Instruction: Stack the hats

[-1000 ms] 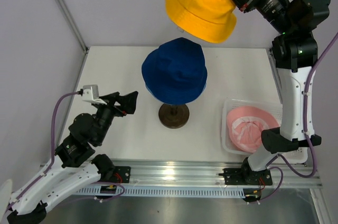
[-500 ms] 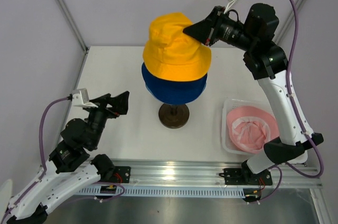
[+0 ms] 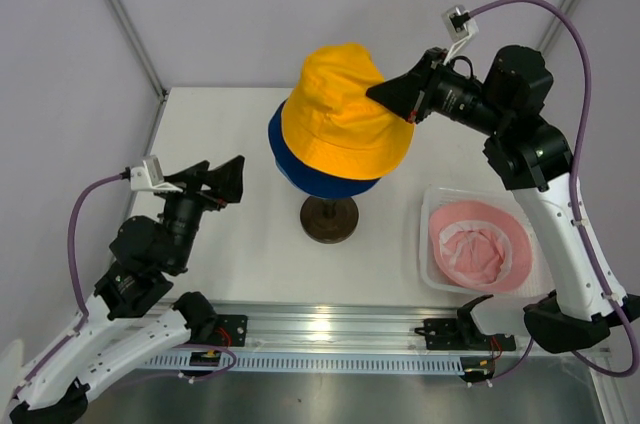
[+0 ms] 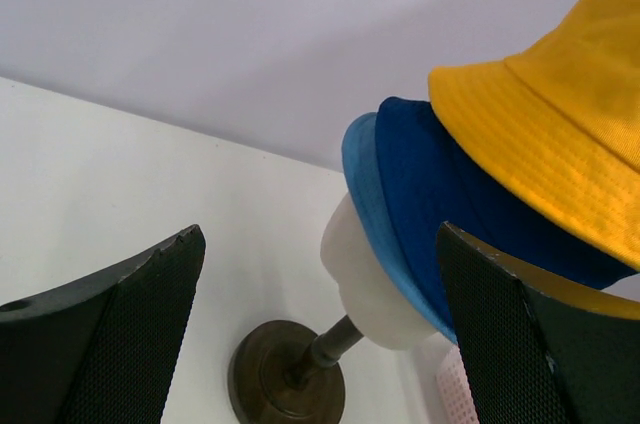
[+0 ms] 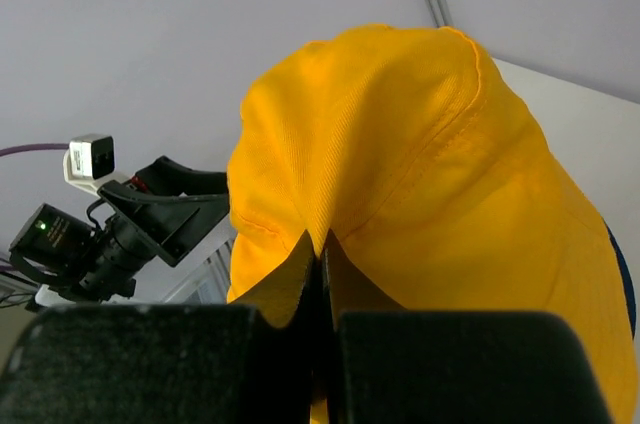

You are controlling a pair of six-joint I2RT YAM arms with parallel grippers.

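Top camera: a yellow bucket hat [image 3: 345, 109] sits tilted on a navy hat [image 3: 283, 154] on a stand with a round base [image 3: 330, 219]. The right gripper [image 3: 375, 94] is pinched onto the yellow crown. A pink hat [image 3: 478, 244] lies in a white mesh basket [image 3: 424, 244].

Left wrist: the left gripper [image 3: 222, 182], fingers spread wide and holding nothing, faces just left of the stack, where a light blue hat [image 4: 362, 179] covers a cream mannequin head [image 4: 365, 284].

Right wrist: jaws clamp a fold of yellow fabric.

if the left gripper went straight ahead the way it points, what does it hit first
Likely the back wall, just left of the hat stack; nothing shows in between, though depth is unclear.
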